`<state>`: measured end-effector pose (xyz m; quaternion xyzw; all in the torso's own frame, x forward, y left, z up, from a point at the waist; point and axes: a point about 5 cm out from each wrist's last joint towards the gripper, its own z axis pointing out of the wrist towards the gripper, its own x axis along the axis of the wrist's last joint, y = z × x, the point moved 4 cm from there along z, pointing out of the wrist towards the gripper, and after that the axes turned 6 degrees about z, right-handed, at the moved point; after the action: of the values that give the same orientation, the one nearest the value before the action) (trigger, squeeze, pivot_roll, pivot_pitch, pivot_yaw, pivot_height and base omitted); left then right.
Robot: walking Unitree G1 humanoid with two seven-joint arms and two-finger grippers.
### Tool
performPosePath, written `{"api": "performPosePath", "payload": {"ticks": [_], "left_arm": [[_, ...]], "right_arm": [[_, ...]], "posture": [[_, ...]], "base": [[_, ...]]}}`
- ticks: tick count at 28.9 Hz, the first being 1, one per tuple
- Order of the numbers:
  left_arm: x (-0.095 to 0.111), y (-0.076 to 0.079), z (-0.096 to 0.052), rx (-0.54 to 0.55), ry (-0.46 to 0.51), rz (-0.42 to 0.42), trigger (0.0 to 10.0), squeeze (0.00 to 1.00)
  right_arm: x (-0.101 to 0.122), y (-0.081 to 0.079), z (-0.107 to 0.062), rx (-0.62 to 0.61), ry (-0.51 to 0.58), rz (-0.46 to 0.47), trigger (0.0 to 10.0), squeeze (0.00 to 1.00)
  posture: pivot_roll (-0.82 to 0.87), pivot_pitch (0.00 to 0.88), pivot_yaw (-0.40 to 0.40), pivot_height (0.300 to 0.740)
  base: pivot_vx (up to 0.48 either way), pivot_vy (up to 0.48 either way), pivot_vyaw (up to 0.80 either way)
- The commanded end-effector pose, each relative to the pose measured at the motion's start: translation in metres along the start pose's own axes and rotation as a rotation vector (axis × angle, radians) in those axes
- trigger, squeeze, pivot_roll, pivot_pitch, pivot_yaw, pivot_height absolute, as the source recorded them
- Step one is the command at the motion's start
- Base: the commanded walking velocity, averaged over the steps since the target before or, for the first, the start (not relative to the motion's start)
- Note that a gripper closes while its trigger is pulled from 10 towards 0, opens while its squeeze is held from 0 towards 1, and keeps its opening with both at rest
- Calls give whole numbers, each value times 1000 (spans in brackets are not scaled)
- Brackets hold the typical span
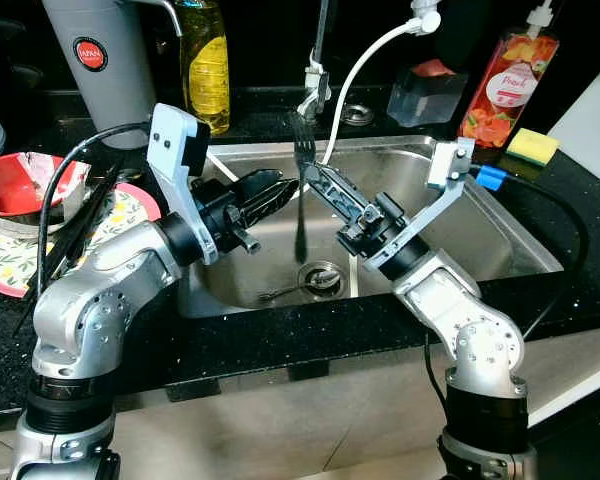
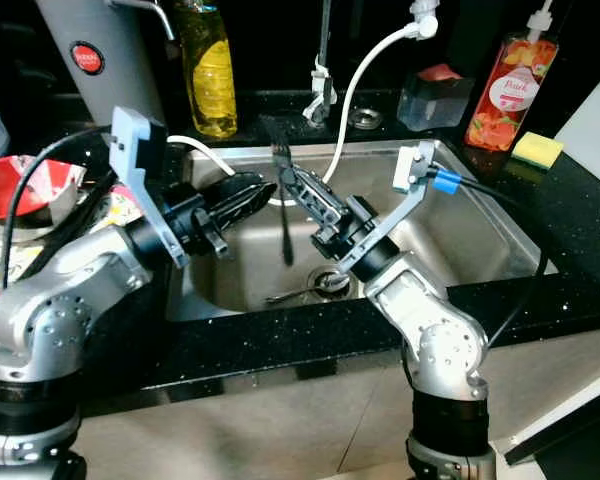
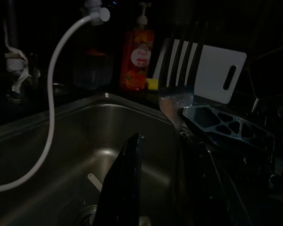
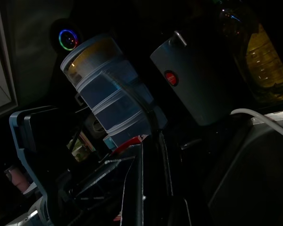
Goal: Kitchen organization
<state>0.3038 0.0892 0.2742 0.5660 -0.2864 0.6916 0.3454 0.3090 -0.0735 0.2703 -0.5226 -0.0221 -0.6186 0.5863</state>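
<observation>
Washing looks midway: right gripper [image 1: 315,172] clamps the fork [image 1: 301,190] upright over the sink [image 1: 480,225], left gripper [image 1: 275,190] partly open just beside it, a spoon [image 1: 285,291] lying below by the drain.

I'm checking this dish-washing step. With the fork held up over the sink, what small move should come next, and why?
Probably bring the left gripper in beside the metal fork, to rub or take it. The right gripper is shut on the fork, which stands upright with tines up over the steel sink, and the left gripper points at it from close by. A metal spoon lies by the drain.
</observation>
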Motion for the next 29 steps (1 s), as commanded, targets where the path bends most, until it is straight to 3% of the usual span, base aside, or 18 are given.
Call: {"api": "performPosePath", "payload": {"ticks": [1,8,12,16,20,25,28,29], "left_arm": [[2,-1,-2,5,2,8,10000,0],[2,-5,-4,33,13,9,10000,0],[2,-12,-6,77,15,7,10000,0],[3,-13,-6,85,18,5,10000,0],[1,-16,-5,103,13,4,10000,0],[-3,-18,-5,122,-4,5,10000,0],[-3,-18,-5,125,-7,5,10000,0],[-3,-18,-5,127,-9,5,10000,0]], "right_arm": [[2,2,1,-14,9,-13,10000,0],[3,16,0,-96,18,-46,10000,0],[8,48,-5,-284,44,-92,10000,0],[8,65,-9,-385,34,-138,10000,0],[-13,83,-15,-489,-100,-262,10000,0],[-39,87,-19,-496,-225,-342,10000,0],[-40,88,-19,-505,-226,-375,10000,0],[-32,84,-15,-485,-169,-361,10000,1000]], "posture": [[44,0,-44,740],[44,0,-44,740],[44,0,-44,740],[41,0,-44,740],[41,0,-45,740],[41,0,-46,740],[41,0,-46,740],[42,0,-46,740]], "base": [[0,0,0],[0,0,0],[0,0,0],[0,0,0],[0,0,0],[0,0,0],[0,0,0],[0,0,0]]}}
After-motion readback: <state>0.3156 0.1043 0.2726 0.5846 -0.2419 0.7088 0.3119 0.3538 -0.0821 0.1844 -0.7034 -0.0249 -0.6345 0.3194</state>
